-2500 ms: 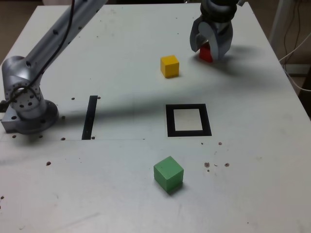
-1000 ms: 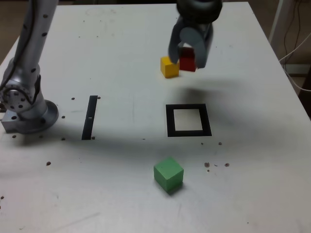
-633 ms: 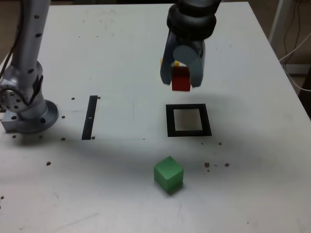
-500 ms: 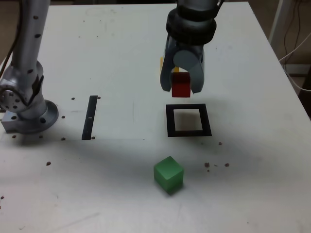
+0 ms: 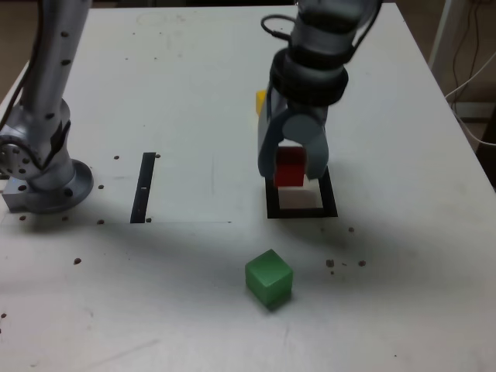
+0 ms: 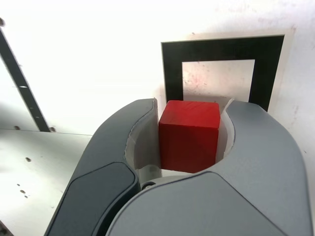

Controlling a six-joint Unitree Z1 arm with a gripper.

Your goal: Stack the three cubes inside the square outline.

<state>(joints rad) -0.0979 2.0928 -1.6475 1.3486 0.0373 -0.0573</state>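
Exterior view: white table, with the arm's base at the left. The claw is clamped on the red cube, held over the square outline (contact with the surface cannot be judged). The green cube sits near, apart. The yellow cube is mostly hidden behind the claw. A black strip lies left.

White table; thin black strip; dark specks; cables exterior view's right.
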